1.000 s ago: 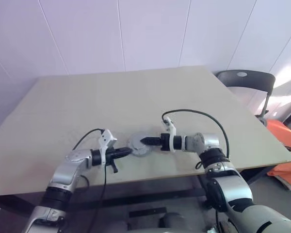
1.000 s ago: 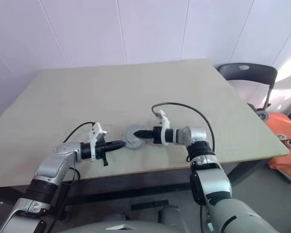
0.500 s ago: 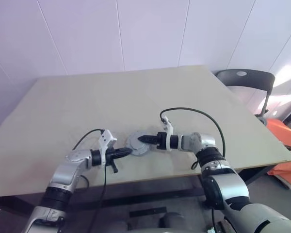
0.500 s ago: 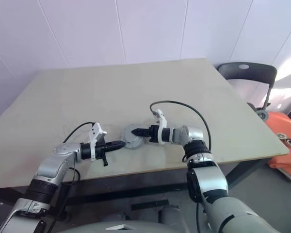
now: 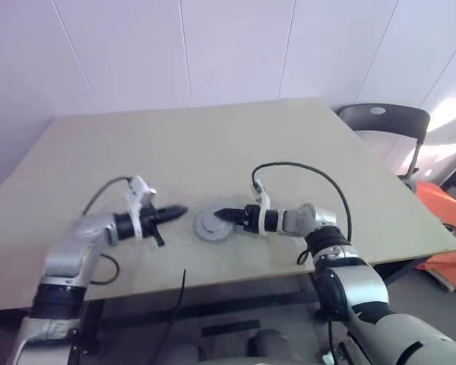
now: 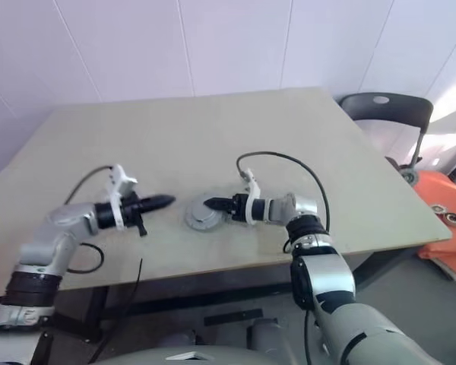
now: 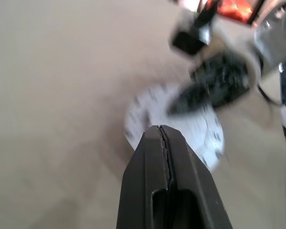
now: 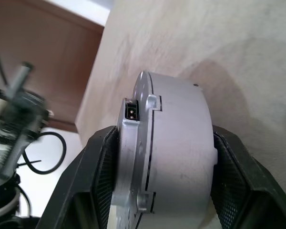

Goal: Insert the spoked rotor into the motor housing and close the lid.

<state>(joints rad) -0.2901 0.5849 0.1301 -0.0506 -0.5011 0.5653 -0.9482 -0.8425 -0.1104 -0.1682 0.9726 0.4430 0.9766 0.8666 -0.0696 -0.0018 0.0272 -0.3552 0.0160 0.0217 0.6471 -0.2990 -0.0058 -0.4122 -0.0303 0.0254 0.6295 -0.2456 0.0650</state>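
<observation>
A round, light-grey metal motor housing [image 8: 176,143], closed into a squat drum, sits near the front middle of the pale wooden desk [image 5: 235,144]. In the right wrist view it is a short cylinder with a smooth curved side wall. A thinner disc-shaped grey lid [image 8: 128,157] is seated flush against one face. A seam runs round where the two meet, small tabs stand out at the rim, and a little rectangular socket with two dark contacts is set in the lid's edge. In the head views the assembly shows as a flat grey disc with a darker centre.

The right hand [image 5: 222,215] reaches in level from the robot's right. Its two black, textured fingers [image 8: 102,167] are spread on opposite sides of the drum and pressed against its lid face and its far face, so it is clamped on the housing.

The left hand [image 5: 175,212] is raised above the desk to the robot's left of the housing, apart from it. It points toward the housing. Its two black fingers [image 7: 167,176] are pressed together with only a hairline seam between them, and they hold nothing.

A dark chair [image 5: 384,122] stands beyond the desk's far right corner.
</observation>
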